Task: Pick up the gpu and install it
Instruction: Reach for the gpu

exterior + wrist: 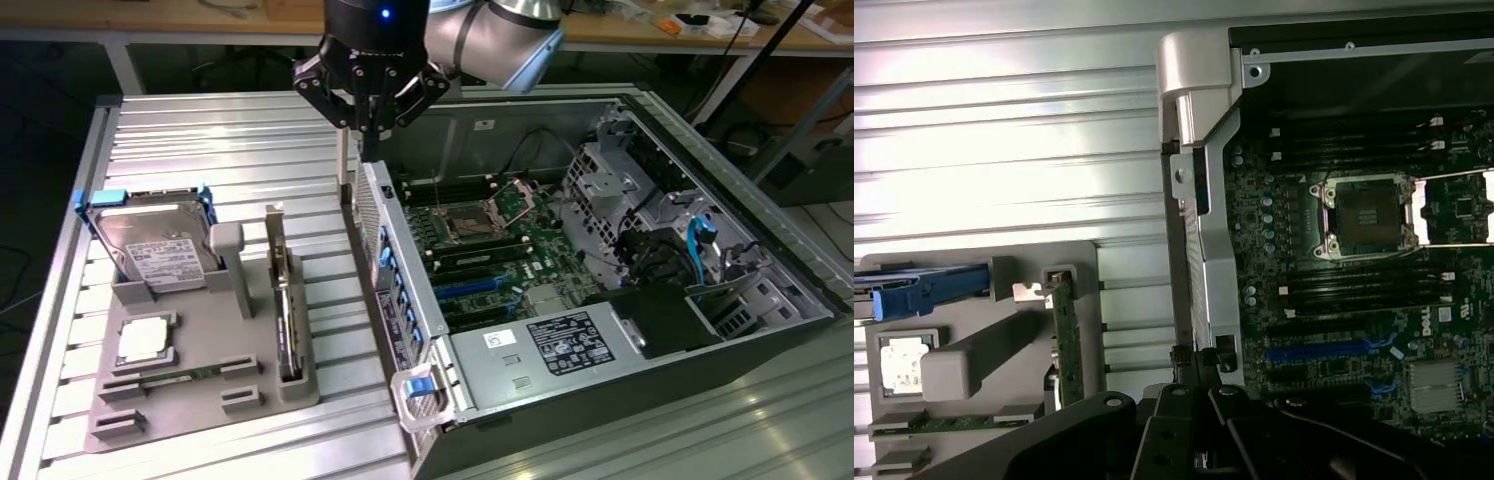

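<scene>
While hovering over computer case [534, 125] wall, gripper [367, 128]: pinching tips together, carrying nothing.
gpu [283, 300]: standing on edge in grey holder [200, 415], beside computer case, the exterior view's left.

Open computer case [534, 125] on ribbed metal counter [214, 140], motherboard [501, 255] and CPU socket [470, 213] exposed. At the exterior view's left, just beside it, gray holder [200, 405] with blue-framed hard drive [154, 250] upright, processor chip [144, 340] lying flat, green memory stick [167, 378] in a slot.
</scene>
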You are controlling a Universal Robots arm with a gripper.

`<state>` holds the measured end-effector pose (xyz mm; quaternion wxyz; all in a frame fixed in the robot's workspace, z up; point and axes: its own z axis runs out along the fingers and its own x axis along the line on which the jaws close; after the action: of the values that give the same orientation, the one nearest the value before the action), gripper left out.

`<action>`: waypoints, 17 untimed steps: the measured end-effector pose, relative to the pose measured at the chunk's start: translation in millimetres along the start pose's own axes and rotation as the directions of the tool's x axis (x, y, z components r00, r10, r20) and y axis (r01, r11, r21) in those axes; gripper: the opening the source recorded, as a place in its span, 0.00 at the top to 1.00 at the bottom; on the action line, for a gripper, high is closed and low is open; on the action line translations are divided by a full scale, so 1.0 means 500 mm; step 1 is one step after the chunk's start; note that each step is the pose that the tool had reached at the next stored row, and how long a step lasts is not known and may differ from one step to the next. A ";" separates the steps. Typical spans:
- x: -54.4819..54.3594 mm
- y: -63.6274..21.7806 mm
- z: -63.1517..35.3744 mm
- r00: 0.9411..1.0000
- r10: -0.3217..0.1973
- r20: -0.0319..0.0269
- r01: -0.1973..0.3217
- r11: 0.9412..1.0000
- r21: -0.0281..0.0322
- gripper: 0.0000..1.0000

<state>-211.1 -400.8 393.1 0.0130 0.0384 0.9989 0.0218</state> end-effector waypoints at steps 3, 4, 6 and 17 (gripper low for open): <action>0.005 0.000 0.000 1.000 0.000 0.000 0.000 1.000 0.000 0.89; 0.007 -0.001 0.000 1.000 0.001 0.000 -0.001 1.000 0.000 0.89; 0.010 -0.002 0.000 1.000 0.001 0.000 -0.001 1.000 0.000 0.89; 0.036 -0.019 -0.001 1.000 0.001 0.000 -0.001 1.000 0.000 0.89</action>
<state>-229.8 -408.8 393.0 0.0130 0.0388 0.9989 0.0220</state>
